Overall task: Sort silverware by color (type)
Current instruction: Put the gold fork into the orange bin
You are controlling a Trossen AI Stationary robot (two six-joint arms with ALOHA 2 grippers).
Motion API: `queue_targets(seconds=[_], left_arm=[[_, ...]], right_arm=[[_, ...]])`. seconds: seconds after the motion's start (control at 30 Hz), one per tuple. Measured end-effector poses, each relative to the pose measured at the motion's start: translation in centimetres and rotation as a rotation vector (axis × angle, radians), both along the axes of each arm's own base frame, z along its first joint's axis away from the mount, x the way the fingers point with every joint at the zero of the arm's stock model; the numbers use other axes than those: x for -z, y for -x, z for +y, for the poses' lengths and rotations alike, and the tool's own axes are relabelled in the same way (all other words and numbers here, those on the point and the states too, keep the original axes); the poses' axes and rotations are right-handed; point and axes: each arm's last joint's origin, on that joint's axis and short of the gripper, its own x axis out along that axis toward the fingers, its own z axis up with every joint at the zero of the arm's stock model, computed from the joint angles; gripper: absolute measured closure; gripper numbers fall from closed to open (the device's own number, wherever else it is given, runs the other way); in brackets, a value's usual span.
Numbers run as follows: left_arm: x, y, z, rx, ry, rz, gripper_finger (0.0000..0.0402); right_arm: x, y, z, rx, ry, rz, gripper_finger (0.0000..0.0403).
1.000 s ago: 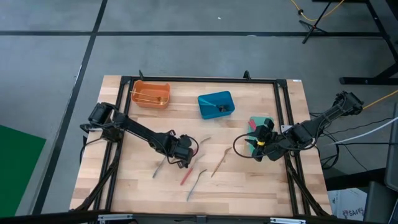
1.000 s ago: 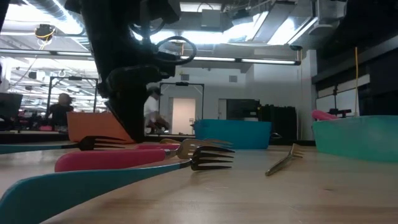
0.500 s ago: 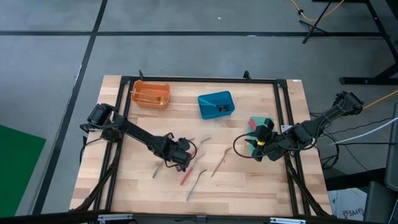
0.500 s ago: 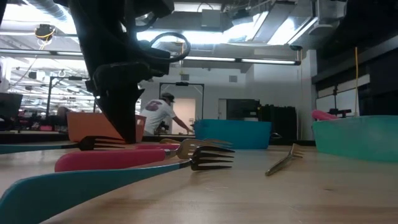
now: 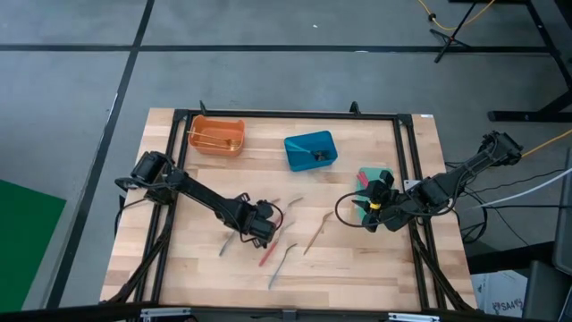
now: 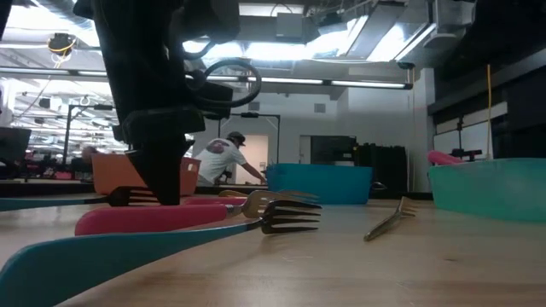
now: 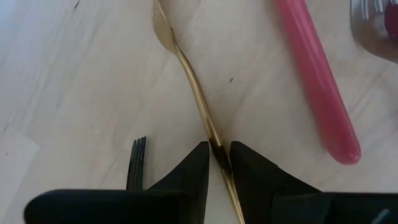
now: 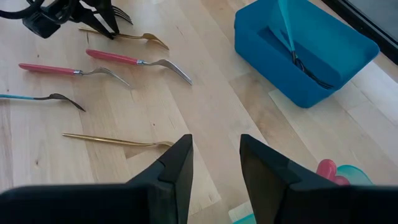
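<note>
Wooden desk under both arms, with an orange bin and a blue bin along the far side and a green bin near the right edge. Left gripper low over the cluster at mid-desk, fingers part open around the stem of a gold fork that lies flat on the wood, tines pointing away from the wrist. Right gripper parked beside the green bin, fingers spread, nothing between them. Silverware scattered just around that fork: a red-handled fork close alongside, a dark fork on the other side, another red-handled one, a blue-handled one and a second gold fork nearer the right arm; one blue-handled piece already in the blue bin, gold pieces seemingly in the orange one. Judged risks: grip on a thin, slick stem well off the balance point, so likely pivoting or slipping out on the lift; fingertips so near the wood that scraping could flick the fork; the red handle close enough to be nudged or dragged; a tilted fork catching the orange bin's rim on release.
</note>
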Motion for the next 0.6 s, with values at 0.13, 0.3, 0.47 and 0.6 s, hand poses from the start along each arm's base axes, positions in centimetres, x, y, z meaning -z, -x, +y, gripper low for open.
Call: queue_targets(seconds=[0.13,0.3,0.47,0.6], left_arm=[[0.03,0.01,0.0,0.0,0.001,0.003,0.0338],[0.05,0.01,-0.01,0.001,0.005,0.004,0.0359],[0.05,0.01,-0.01,-0.003,0.005,0.003,0.0389],[0.04,-0.05,-0.02,-0.005,0.002,-0.005,0.0394]], right_arm=[[0.0,0.0,0.0,0.0,0.0,0.0,0.0281],[0.0,0.0,0.0,0.0,0.0,0.0,0.0281],[0.0,0.0,0.0,0.0,0.0,0.0,0.0281],[0.0,0.0,0.0,0.001,-0.001,-0.001,0.0281]])
